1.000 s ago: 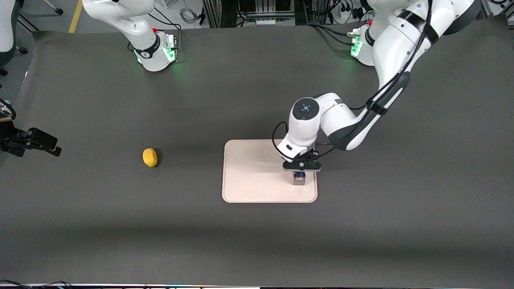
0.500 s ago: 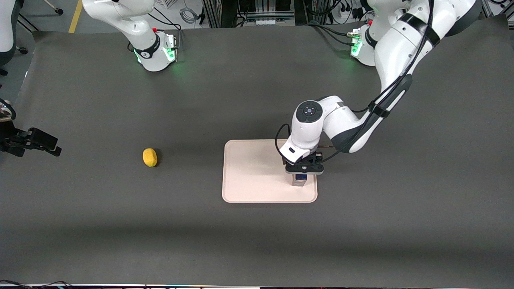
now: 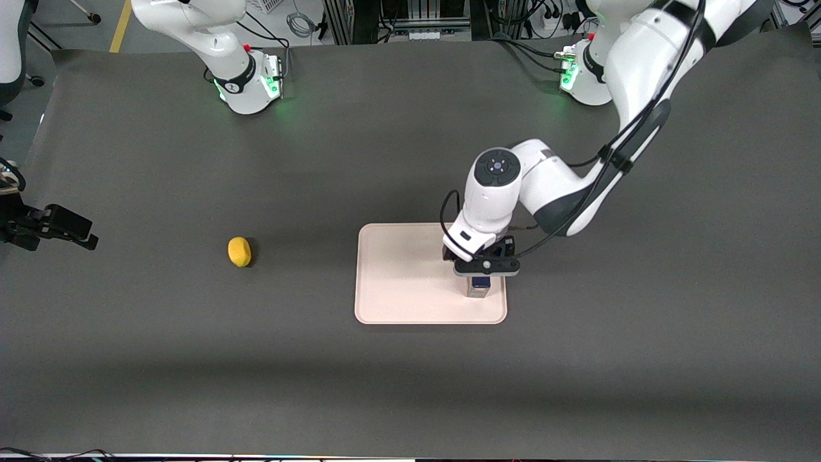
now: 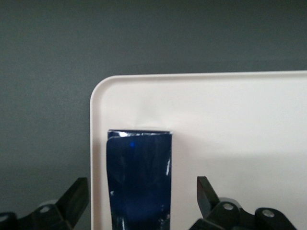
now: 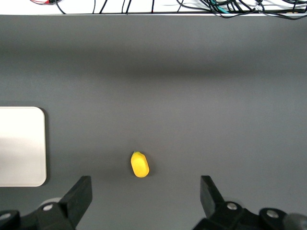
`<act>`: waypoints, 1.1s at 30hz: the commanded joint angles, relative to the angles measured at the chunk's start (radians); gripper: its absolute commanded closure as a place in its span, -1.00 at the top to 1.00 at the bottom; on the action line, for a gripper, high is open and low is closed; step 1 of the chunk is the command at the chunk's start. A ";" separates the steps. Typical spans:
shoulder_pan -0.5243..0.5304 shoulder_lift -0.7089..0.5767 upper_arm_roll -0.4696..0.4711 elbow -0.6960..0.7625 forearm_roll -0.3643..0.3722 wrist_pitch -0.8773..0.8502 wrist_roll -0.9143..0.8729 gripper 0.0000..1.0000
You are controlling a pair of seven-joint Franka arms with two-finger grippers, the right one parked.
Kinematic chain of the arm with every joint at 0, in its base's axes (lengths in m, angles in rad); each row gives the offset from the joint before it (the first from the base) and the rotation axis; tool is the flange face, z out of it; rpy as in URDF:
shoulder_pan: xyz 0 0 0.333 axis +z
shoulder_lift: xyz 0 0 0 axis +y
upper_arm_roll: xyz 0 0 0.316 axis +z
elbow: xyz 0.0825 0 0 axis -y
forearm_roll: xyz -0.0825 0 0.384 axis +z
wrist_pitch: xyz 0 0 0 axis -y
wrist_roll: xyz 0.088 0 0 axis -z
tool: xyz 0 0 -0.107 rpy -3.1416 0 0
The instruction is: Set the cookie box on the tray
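The cookie box, a small dark blue carton, stands on the pale tray, close to the tray corner that lies toward the working arm's end and nearer the front camera. My left gripper hangs straight above it. In the left wrist view the blue cookie box sits between my gripper's two black fingers. A gap of tray surface shows on each side of the carton, so the gripper is open and the box rests free.
A small yellow lemon-like lump lies on the dark table mat toward the parked arm's end, well away from the tray. It also shows in the right wrist view as the yellow lump, clear of the tray.
The working arm's wrist and elbow have shifted slightly toward its own end of the table. The cookie box has stayed at the same spot on the tray.
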 commanded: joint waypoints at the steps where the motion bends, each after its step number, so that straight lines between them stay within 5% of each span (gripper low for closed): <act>1: 0.065 -0.186 0.021 0.036 -0.154 -0.182 0.233 1.00; 11: 0.073 -0.482 0.309 0.030 -0.336 -0.363 0.619 1.00; 19: 0.070 -0.526 0.489 -0.010 -0.339 -0.402 0.701 1.00; 26: 0.070 -0.615 0.556 -0.241 -0.338 -0.189 0.704 1.00; 33: 0.067 -0.609 0.553 -0.266 -0.347 -0.168 0.693 1.00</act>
